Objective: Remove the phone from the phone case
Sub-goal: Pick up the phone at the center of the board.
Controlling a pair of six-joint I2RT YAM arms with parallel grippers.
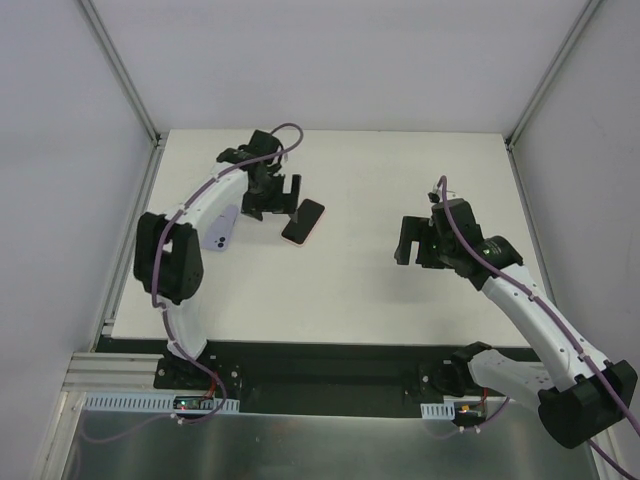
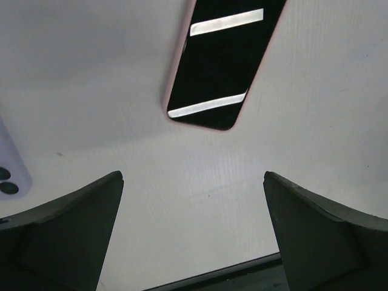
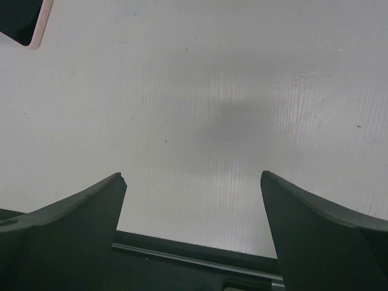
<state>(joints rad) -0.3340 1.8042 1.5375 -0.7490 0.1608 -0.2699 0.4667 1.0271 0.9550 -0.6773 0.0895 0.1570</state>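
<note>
A phone with a glossy black screen in a pink case lies face up on the white table; it also shows in the left wrist view, and its corner in the right wrist view. A flat lavender piece with two camera lenses lies left of it and shows in the left wrist view; I cannot tell whether it is a phone or a case. My left gripper hovers open and empty between the two, touching neither. My right gripper is open and empty, well to the right.
The white table is walled by white panels with metal posts at the back corners. Its dark front edge lies well to the near side of my right gripper. The arm bases stand on a black rail at the near side.
</note>
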